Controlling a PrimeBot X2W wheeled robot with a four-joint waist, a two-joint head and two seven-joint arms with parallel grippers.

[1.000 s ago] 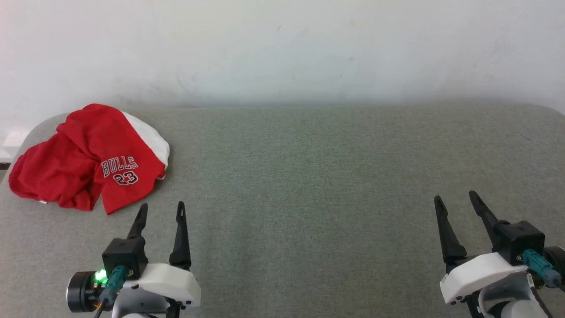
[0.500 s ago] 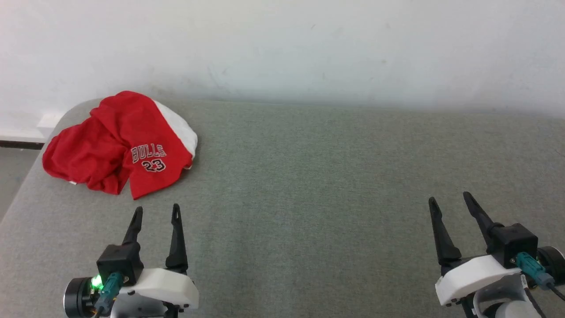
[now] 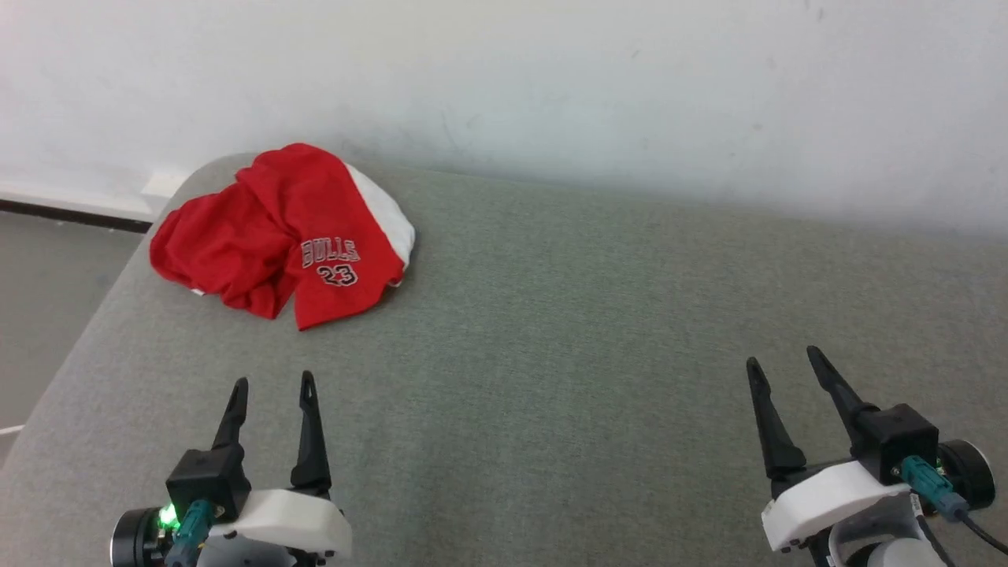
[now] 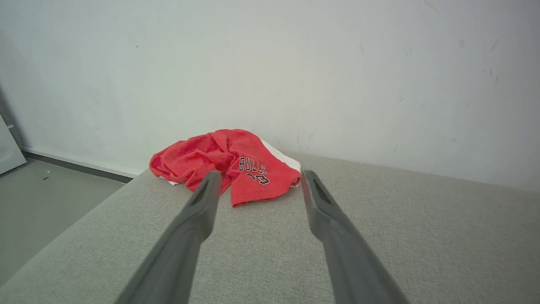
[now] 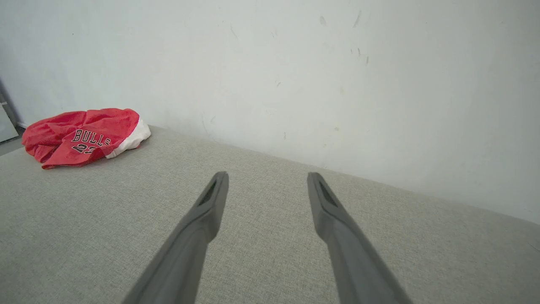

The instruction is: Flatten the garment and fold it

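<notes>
The garment (image 3: 283,236) is a crumpled red pair of shorts with a white side stripe and a "BULLS 23" print, lying bunched at the far left corner of the grey table (image 3: 567,331). The left wrist view has the garment (image 4: 236,162) straight ahead between the fingers, well beyond their tips. In the right wrist view the garment (image 5: 80,137) sits far off to the left. My left gripper (image 3: 273,380) hovers open near the front left, a stretch short of the shorts. My right gripper (image 3: 783,354) is open at the front right, far from them. Both hold nothing.
A white wall (image 3: 551,87) runs right behind the table's far edge. The table's left edge (image 3: 94,315) drops to a grey floor (image 3: 47,283) with a dark baseboard line. Bare grey cloth surface spreads from the shorts to the right gripper.
The head camera has swung left, so the shorts and table shifted right in the picture and the floor came into sight. Both grippers stay open and have shifted sideways and turned a little.
</notes>
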